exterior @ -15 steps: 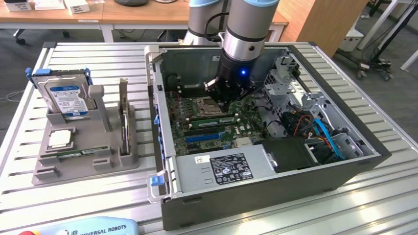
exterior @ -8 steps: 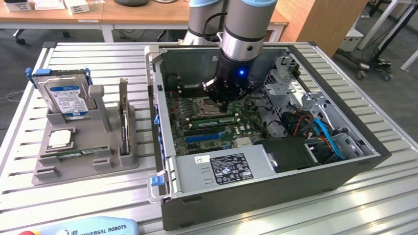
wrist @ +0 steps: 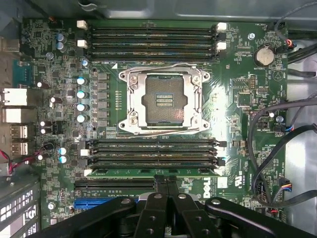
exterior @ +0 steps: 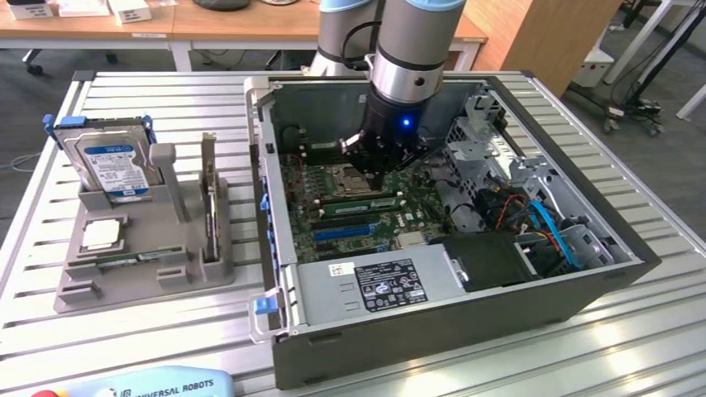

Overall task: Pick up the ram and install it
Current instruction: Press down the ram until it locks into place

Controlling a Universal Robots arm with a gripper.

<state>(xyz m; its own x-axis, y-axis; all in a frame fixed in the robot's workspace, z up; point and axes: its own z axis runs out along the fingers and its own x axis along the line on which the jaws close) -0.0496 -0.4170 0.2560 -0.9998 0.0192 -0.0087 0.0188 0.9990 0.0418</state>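
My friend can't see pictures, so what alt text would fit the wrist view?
Closed black gripper pressing on a green ram stick in a slot of a green motherboard. Above sit an empty silver processor socket and more memory slots.

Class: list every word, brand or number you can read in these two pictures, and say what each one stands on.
"UNIVERSAL ROBOTS": on the blue device at the table's near edge.
"DELL": white letters on the green motherboard, close to the pincer.
Blue label on the hard drive: too small to read.
Sticker on the power supply: too small to read.
Fine white print across the motherboard: blurred.
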